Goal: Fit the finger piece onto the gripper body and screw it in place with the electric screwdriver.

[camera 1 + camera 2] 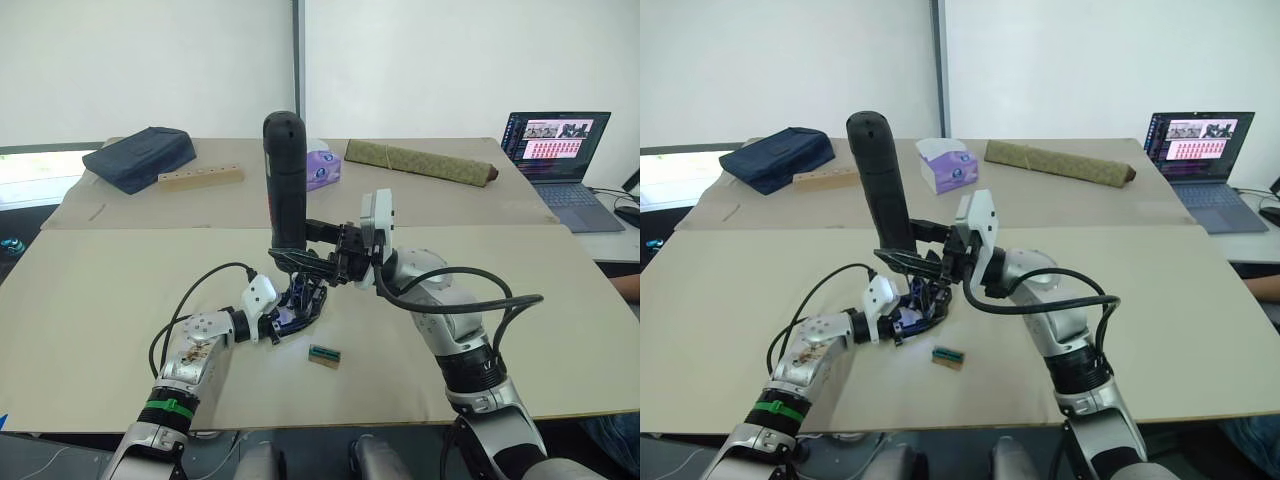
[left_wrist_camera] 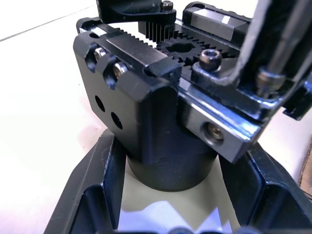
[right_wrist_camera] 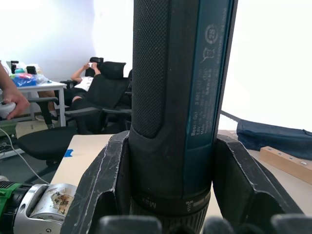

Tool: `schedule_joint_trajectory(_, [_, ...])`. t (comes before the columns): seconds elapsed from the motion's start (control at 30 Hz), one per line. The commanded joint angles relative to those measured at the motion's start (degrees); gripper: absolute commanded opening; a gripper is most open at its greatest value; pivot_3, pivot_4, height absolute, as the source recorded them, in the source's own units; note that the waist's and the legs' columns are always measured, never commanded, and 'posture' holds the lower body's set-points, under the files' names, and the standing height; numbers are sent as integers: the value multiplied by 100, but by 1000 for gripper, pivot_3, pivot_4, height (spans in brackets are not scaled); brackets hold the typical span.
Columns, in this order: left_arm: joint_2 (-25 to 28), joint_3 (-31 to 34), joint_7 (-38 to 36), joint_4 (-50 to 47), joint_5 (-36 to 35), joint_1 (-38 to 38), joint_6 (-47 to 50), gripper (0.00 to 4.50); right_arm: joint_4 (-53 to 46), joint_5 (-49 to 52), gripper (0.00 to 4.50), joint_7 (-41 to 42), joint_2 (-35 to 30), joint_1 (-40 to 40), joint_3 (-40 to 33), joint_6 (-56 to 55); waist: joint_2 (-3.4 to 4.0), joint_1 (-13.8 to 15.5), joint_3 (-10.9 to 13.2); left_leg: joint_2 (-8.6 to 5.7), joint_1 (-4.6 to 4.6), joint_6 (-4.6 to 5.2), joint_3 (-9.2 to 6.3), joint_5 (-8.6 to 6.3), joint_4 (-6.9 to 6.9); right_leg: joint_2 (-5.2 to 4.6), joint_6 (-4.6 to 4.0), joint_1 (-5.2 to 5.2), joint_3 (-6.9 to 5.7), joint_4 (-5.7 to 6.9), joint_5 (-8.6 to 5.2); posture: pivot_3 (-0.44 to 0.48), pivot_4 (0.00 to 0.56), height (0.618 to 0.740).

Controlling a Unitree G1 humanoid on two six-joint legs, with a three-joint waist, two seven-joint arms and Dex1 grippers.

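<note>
Gripper body (image 2: 161,146) sits on the near table (image 1: 120,330), centre, round base clamped between the left gripper (image 1: 285,318) fingers (image 2: 97,195) — toothed parts and screw heads face up. Electric screwdriver (image 1: 285,180) stands upright right over it, rounded end up, lower barrel gripped by the right gripper (image 1: 330,262) on both sides. Finger piece: can't tell it apart from the assembly. Small green-and-brown block (image 1: 324,355) lies just near-right of the body, not touching. Far table: dark blue bag (image 1: 140,157) far left, wooden block (image 1: 200,177) beside it, tissue box (image 1: 948,165) — tissue sticking out of its top, olive roll (image 1: 420,162), laptop (image 1: 555,150) far right.
</note>
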Motion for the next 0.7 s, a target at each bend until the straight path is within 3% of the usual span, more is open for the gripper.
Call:
schedule_joint_trajectory(0.03, [10, -190, -90, 226, 114, 179, 159, 2269, 403, -394, 1907, 3, -136, 157, 309, 230, -2, -5, -12, 0, 2, 0, 0, 0, -1, 0, -1, 1, 0, 0, 0, 0, 150, 740])
schedule_joint_trajectory(0.37, [-22, -185, -50, 279, 121, 199, 128, 2269, 317, -222, 1907, 124, -81, -35, 117, -83, -7, -7, -24, 1, 5, 0, -1, 0, -4, 0, -5, 2, 0, 1, -3, 0, 150, 740])
schedule_joint_trajectory(0.7, [-55, -183, 32, 381, 172, 205, 113, 2269, -380, 773, 1907, 514, -134, -644, -603, 134, -10, 3, -11, 0, -17, 0, -3, 0, -3, -2, -5, -16, 0, -2, -3, 0, 150, 740])
